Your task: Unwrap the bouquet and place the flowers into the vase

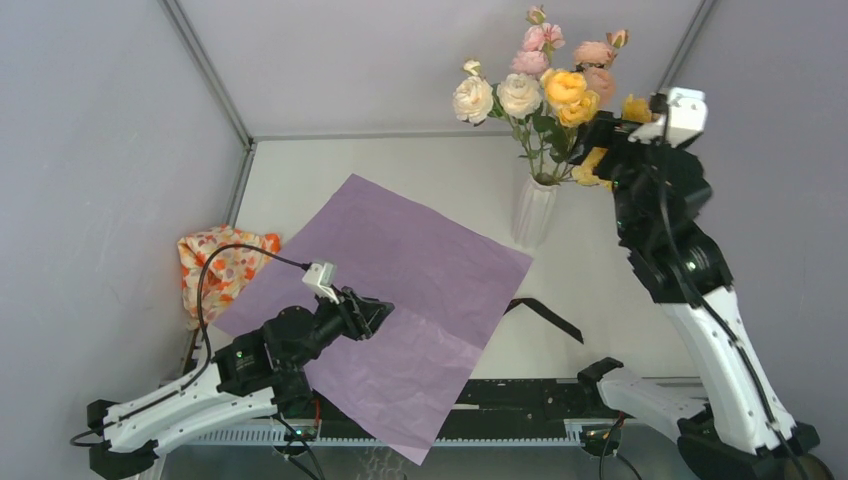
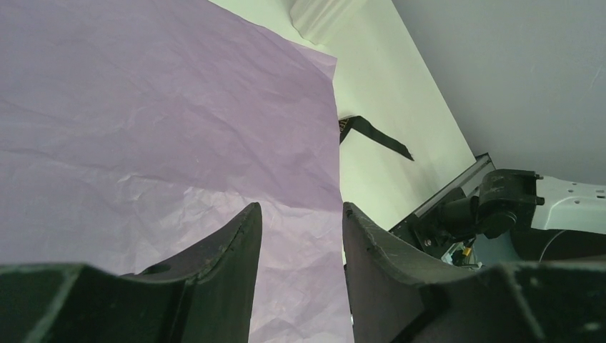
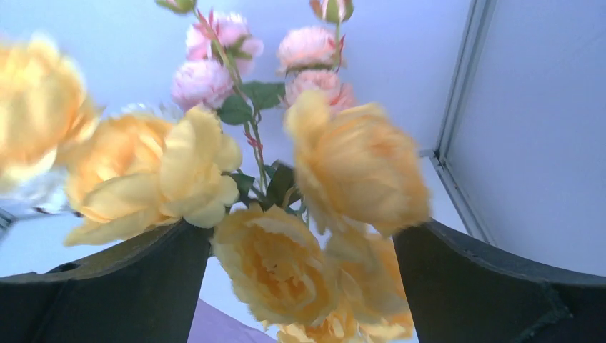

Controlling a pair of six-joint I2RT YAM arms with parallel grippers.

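Two grippers to check, both with fingers apart. Locate the left gripper (image 1: 372, 313) well above the middle of the lilac paper sheet (image 1: 400, 260), fingers (image 2: 236, 243) partly spread, with nothing between them but the paper below. Note the sheet lying flat and unfolded on the table (image 1: 595, 270), one corner reaching past the near edge. Locate the right gripper (image 1: 592, 160) raised at the far right, up against the flowers (image 1: 545, 90), fingers (image 3: 143, 286) spread wide on either side of several yellow blooms, clamped on none. Find the flowers standing upright in the vase (image 1: 533, 210), stems inside the mouth, cream, pink and yellow heads well above the rim. Find the vase upright on the table, just beyond the far right corner of the sheet. See the black ribbon (image 1: 548, 318) lying loose on the table just right of the sheet, and the orange patterned cloth (image 1: 225, 265) bunched against the left wall, beside the sheet's left edge.
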